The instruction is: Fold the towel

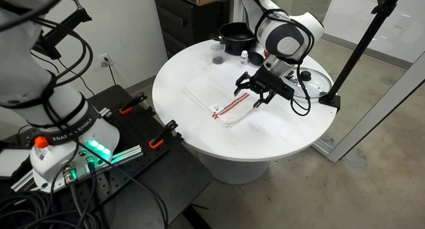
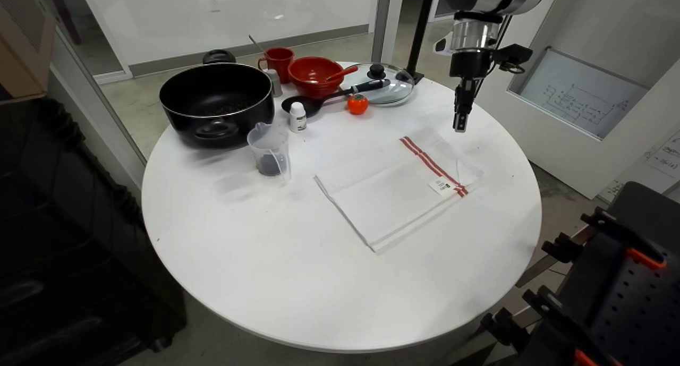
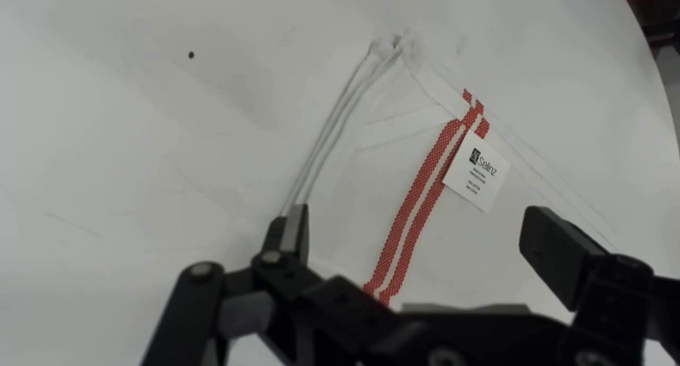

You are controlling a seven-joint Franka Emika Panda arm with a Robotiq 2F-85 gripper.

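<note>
A thin white towel with a red double stripe across one end lies flat near the middle of a round white desk. A black pot and a glass lid sit apart from it, near the rim. The robot's arm reaches over the desk; its jaws are spread wide above the striped end and hold nothing. In the wrist view one finger lines up with the towel's edge there; whether it touches the cloth is hard to tell.

Several edges stacked along that end suggest the towel is already doubled at least once, so folding looks partly done. What seems left is another fold, perhaps gripping the striped end and carrying it over to the opposite side. No part of the cloth is lifted yet.
</note>
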